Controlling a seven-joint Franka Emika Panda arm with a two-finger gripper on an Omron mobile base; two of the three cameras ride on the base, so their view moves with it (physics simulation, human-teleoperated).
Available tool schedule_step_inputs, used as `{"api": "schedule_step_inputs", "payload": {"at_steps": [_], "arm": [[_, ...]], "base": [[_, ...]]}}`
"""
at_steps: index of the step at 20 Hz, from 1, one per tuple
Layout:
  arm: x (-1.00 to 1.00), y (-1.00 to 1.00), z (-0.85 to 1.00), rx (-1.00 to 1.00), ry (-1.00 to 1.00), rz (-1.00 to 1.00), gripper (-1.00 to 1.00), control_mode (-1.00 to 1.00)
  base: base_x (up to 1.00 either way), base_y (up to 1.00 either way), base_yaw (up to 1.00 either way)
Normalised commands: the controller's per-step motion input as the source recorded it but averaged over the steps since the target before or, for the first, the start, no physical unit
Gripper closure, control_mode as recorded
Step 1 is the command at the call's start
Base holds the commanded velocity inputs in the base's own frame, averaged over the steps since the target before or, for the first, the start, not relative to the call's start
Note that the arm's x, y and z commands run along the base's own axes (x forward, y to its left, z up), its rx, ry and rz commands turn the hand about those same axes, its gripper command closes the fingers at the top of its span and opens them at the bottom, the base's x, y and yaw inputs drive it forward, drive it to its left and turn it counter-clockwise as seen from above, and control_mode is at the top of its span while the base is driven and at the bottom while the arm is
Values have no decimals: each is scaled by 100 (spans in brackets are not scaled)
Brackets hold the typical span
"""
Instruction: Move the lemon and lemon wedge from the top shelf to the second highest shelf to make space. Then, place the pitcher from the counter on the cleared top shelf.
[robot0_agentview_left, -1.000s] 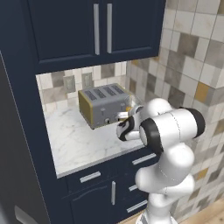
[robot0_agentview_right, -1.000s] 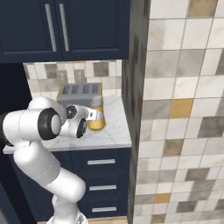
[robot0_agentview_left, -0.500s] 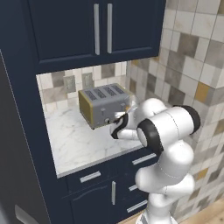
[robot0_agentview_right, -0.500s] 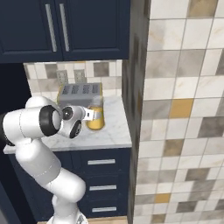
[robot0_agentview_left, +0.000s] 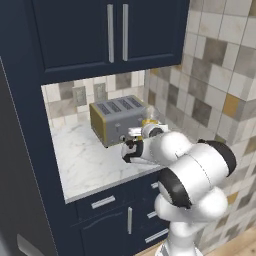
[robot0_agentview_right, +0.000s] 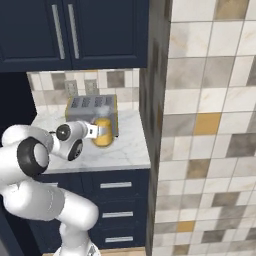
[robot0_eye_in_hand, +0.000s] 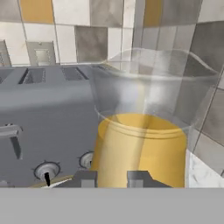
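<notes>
Claw (robot0_eye_in_hand: 112, 178) is nearly closed, clamped on the clear, yellow-filled pitcher (robot0_eye_in_hand: 144, 131) beside the boxy metal toaster (robot0_eye_in_hand: 48, 127), near the marble counter's (robot0_agentview_left: 85, 165) right edge.

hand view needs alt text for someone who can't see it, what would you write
A clear glass pitcher half full of yellow liquid stands close in front of the camera, with the two dark fingertips of the gripper on its handle. A grey metal toaster sits directly behind it to the left, against a wall of beige and grey tiles.
</notes>
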Motion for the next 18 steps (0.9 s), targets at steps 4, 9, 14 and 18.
{"api": "schedule_step_inputs", "payload": {"at_steps": [4,9,14,18], "arm": [[-46,-1,100,0,0,7,100,-100],[-47,-1,99,-1,5,6,100,-100],[-66,0,79,-7,16,10,100,-100],[-89,0,47,-4,2,16,100,-100]], "base": [[0,0,0],[0,0,0],[0,0,0],[0,0,0]]}}
